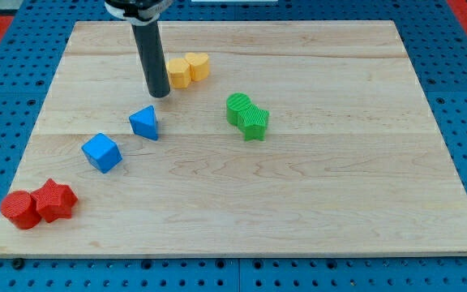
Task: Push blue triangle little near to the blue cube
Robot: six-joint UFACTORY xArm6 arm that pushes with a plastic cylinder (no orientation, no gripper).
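Note:
The blue triangle [144,122] lies on the wooden board [339,203], left of centre. The blue cube [101,152] sits a short gap away, below and to the left of it. My tip [160,95] is the lower end of a dark rod that comes down from the view's top. It stands just above and to the right of the blue triangle, a small gap away, not touching it.
Two yellow blocks [186,69] sit touching just right of the rod. Two green blocks [246,114] sit together right of centre. A red cylinder [19,209] and a red star [54,199] sit at the bottom left corner.

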